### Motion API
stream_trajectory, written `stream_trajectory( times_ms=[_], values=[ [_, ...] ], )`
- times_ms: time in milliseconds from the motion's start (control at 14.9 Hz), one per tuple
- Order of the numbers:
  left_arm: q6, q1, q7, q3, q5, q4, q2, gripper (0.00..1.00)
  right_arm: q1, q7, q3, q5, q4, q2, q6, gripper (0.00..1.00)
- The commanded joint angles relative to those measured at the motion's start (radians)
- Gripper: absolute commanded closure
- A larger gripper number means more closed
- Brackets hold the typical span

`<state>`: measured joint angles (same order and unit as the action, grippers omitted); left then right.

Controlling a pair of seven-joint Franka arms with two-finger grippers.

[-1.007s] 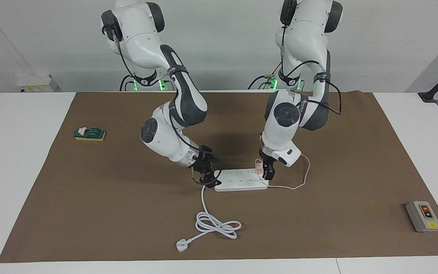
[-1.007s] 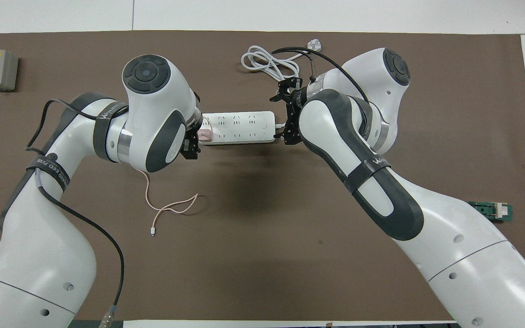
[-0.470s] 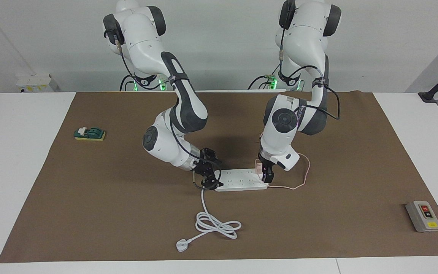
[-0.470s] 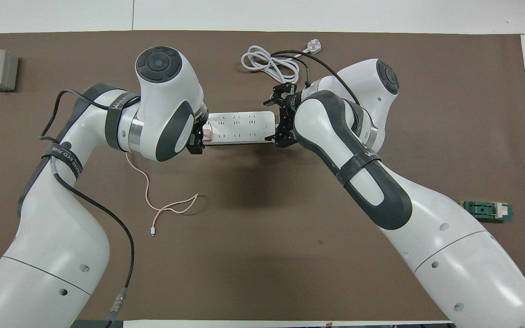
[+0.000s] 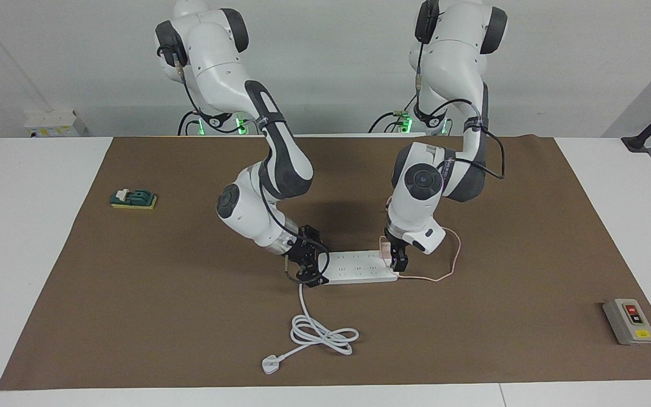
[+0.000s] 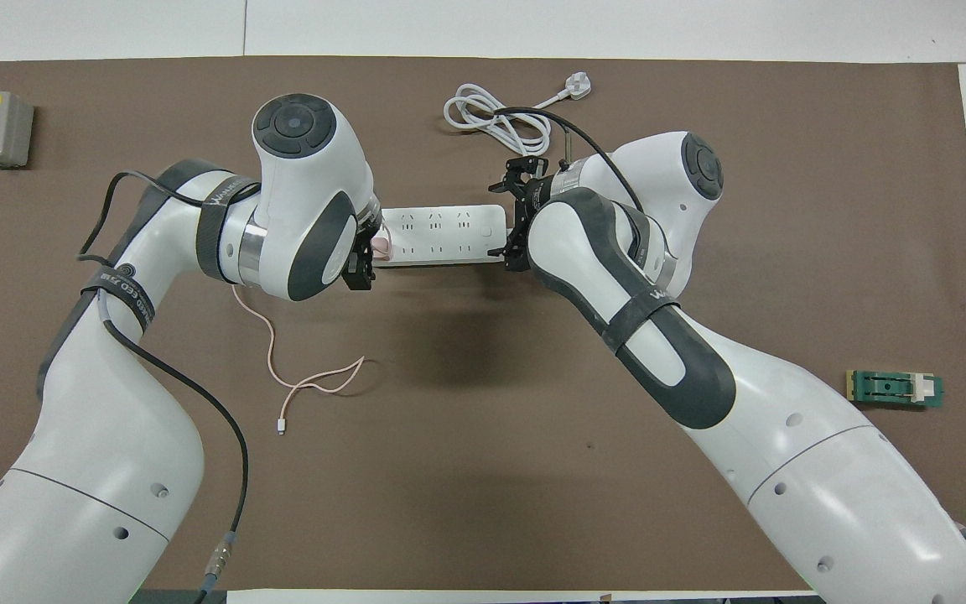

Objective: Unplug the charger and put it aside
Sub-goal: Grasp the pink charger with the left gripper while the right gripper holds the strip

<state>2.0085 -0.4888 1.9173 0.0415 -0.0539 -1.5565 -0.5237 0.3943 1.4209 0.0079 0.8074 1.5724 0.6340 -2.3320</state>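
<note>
while right fingers (image 5: 309, 271) straddle the power strip (image 5: 359, 267), left fingers (image 5: 398, 261) stand spread around charger (image 5: 384, 247)

The strip (image 5: 359, 267) lies mid-mat (image 5: 190, 328), the charger (image 5: 384, 247) plugged in at its end toward the left arm. Its cord (image 5: 320, 330) coils toward the mat's edge farthest from the robots. The switch box (image 5: 629, 321) sits near the mat's corner at the left arm's end, the block (image 5: 133, 198) near the right arm's end.

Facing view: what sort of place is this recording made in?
Probably a robotics lab bench: two arms mounted at a white table covered by a brown mat, with test props laid out, namely a power strip, a grey switch box and a small green block.
</note>
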Motion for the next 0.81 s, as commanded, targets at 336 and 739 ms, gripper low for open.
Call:
stream_trajectory(
  times_ms=[336,739],
  values=[
    [0.134,-0.024,-0.038,0.011,-0.012,-0.088,0.043,0.00,-0.003,-0.214,0.003,0.018,-0.037,0.036,0.069,0.00],
    [0.190,-0.036,-0.037,0.012,-0.012,-0.218,0.134,0.01,-0.003,-0.237,0.003,0.013,-0.048,0.061,0.065,0.00]
  ],
)
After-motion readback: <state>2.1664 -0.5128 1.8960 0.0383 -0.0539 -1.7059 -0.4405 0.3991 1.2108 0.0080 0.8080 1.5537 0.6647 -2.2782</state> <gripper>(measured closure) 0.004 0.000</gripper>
